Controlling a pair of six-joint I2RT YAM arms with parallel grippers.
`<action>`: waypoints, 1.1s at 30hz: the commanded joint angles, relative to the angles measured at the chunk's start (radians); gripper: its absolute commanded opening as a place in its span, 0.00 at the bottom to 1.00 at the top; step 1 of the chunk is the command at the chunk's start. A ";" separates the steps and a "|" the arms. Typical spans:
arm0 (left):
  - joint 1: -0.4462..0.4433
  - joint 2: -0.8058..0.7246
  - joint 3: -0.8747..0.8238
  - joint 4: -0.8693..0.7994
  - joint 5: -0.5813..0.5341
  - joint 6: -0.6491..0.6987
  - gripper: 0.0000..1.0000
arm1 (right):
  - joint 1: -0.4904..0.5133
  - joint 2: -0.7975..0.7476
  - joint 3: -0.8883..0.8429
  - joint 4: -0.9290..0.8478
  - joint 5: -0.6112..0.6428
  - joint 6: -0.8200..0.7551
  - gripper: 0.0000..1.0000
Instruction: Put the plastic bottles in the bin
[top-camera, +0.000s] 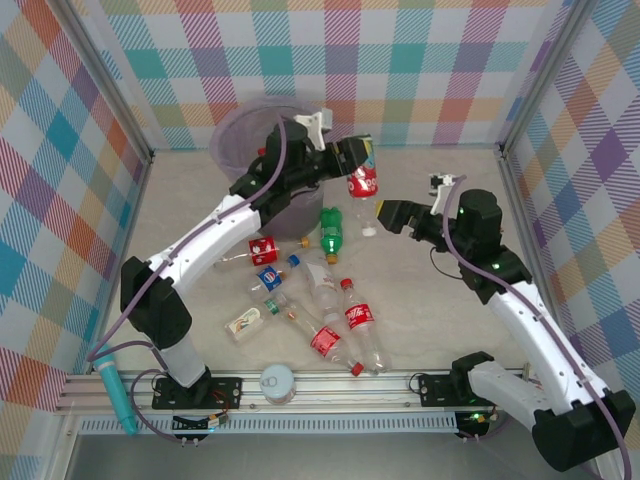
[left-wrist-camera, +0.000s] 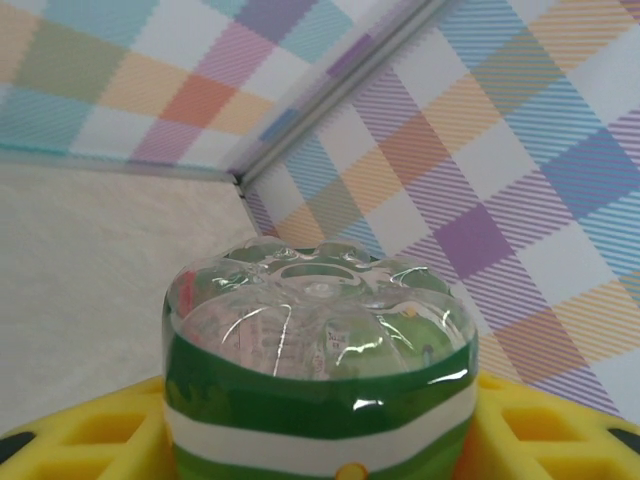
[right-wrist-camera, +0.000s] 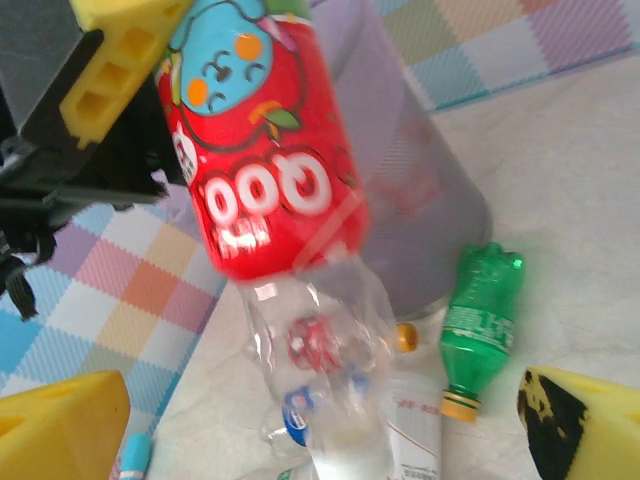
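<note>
A clear plastic bottle (top-camera: 363, 180) with a red label hangs cap-down just right of the bin (top-camera: 240, 135). My left gripper (top-camera: 350, 155) is shut on its base end; the bottle's bottom (left-wrist-camera: 315, 330) sits between the yellow pads (left-wrist-camera: 545, 425). My right gripper (top-camera: 384, 215) stands open beside the bottle's neck, and its yellow fingers (right-wrist-camera: 60, 430) are wide apart on either side of the clear lower part (right-wrist-camera: 330, 360). Several more bottles lie on the table: a green one (top-camera: 331, 228), a blue-labelled one (top-camera: 270, 278) and red-labelled ones (top-camera: 358, 316).
The greyish-purple bin (right-wrist-camera: 420, 200) stands at the back left against the checked wall. A white round canister (top-camera: 278, 380) sits by the front rail. A teal pen-like object (top-camera: 118, 395) lies at the front left. Checked walls close in three sides.
</note>
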 joint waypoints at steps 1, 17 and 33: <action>0.055 -0.019 0.067 0.033 0.009 0.053 0.54 | -0.001 -0.071 0.064 -0.142 0.153 -0.010 0.99; 0.360 -0.060 0.127 0.090 0.032 -0.053 0.45 | -0.024 -0.142 0.129 -0.305 0.269 -0.124 0.99; 0.524 -0.119 -0.032 0.133 -0.009 0.086 0.32 | -0.032 0.007 0.078 -0.157 0.266 -0.052 0.99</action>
